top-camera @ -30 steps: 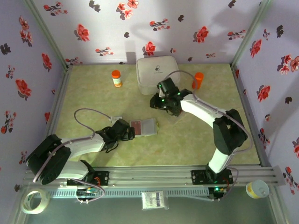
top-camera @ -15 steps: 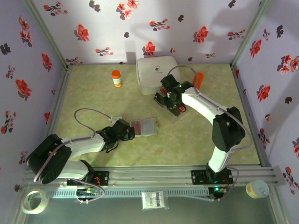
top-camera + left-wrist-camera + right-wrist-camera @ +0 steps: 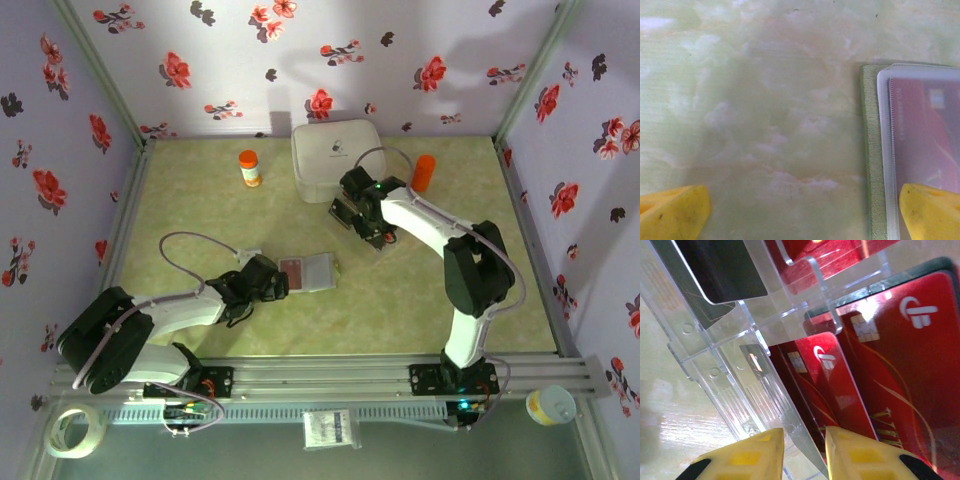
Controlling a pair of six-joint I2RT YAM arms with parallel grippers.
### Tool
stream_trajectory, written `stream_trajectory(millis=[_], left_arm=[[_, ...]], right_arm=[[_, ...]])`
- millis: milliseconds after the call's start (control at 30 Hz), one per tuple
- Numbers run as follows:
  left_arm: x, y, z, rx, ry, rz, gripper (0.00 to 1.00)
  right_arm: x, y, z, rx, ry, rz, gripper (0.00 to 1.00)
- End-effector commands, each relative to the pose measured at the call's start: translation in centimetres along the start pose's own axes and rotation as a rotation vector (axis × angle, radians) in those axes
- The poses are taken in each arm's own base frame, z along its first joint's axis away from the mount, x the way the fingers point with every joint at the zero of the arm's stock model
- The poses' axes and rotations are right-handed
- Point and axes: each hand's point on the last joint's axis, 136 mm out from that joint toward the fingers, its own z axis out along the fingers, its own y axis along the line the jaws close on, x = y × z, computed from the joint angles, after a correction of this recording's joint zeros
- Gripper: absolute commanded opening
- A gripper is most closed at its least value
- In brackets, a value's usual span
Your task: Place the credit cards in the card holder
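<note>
Where the right gripper (image 3: 805,455) is seen by its own wrist camera, its yellow fingertips stand narrowly apart astride the lower edge of a red card (image 3: 832,385) and a wall of the clear tray (image 3: 705,355). Whether anything is clamped cannot be told. Around it the credit cards (image 3: 900,355) are held in the tray's slots, red ones near and a dark card (image 3: 725,270) farther back. The step in hand is judged to be the picking of one card. The next move calls for a pinch on that card alone, a lift clear of the dividers, and carriage to the card holder (image 3: 315,272), which lies open near the middle of the table (image 3: 200,200). The left gripper (image 3: 268,281) is spread wide at the holder's left end, one fingertip over its edge. Another red card (image 3: 930,140), lying under the holder's clear sleeve (image 3: 887,150), is resolved in the left wrist view. The spacing of arms and holder is given by the top view.
</note>
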Motion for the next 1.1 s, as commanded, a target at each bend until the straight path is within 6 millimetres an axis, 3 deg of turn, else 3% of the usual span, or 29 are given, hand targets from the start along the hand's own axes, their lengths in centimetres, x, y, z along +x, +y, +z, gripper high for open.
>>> stream_trajectory(millis=[0,233,400,533,733,867,1067], left_arm=[[2.3,1.6,1.0,-0.05,0.077,0.009,0.99],[2.3,1.6,1.0,-0.05,0.075,0.008,0.99],[2.3,1.6,1.0,-0.049,0.076,0.009,1.0],[2.3,1.6,0.9,-0.049,0.075,0.008,0.99],[2.3,1.7,0.8,-0.048,0.074,0.007,0.99],[2.3,1.8,0.7,-0.047,0.072,0.005,0.99],[2.3,1.9,0.7,-0.053,0.073,0.0,0.99]], right_arm=[[-0.1,0.0,0.3,0.023,0.006,-0.028,0.27],[-0.3,0.2,0.2,0.012,-0.003,-0.029,0.16],[-0.4,0.3,-0.2,-0.002,-0.008,-0.047,0.01],[-0.6,0.4,-1.1,-0.022,-0.024,-0.063,0.0],[-1.4,0.9,-4.4,-0.094,-0.078,-0.084,0.0],[-1.9,1.6,-7.7,-0.164,-0.139,-0.078,0.0],[-2.3,5.1,-10.7,-0.406,-0.252,0.052,0.0]])
